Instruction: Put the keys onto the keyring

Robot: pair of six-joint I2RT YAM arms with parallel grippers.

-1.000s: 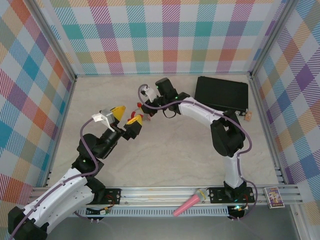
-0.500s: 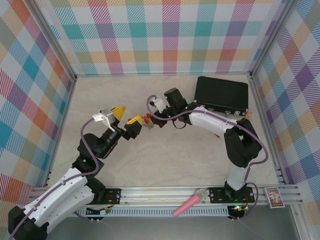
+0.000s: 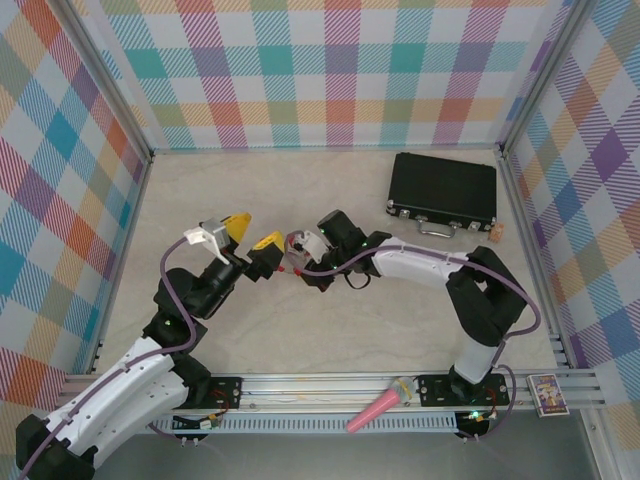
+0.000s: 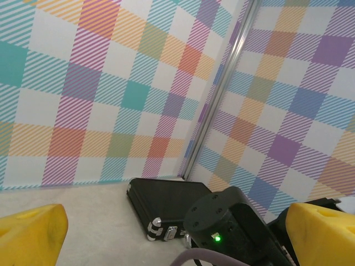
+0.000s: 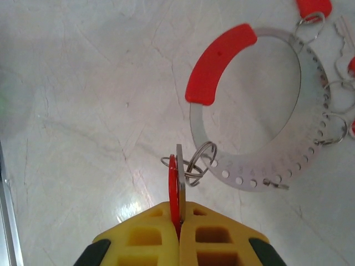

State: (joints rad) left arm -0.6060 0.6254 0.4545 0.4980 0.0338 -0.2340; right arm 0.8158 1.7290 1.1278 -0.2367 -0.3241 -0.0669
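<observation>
matt silvery metal keyring (image 5: 198, 130) with glossy red plastic sleeve (image 5: 215, 62).

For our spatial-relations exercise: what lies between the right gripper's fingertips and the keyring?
In the right wrist view, the right gripper pinches a key edge-on; its small wire loops span the stretch, overlapping the keyring.

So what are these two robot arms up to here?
The right gripper is pinching a tiny red-headed key, holding its small wire loop against the edge of the keyring. The keyring appears to hang from that loop, with other keys along its far side. The left gripper is open close by, holding nothing.
</observation>
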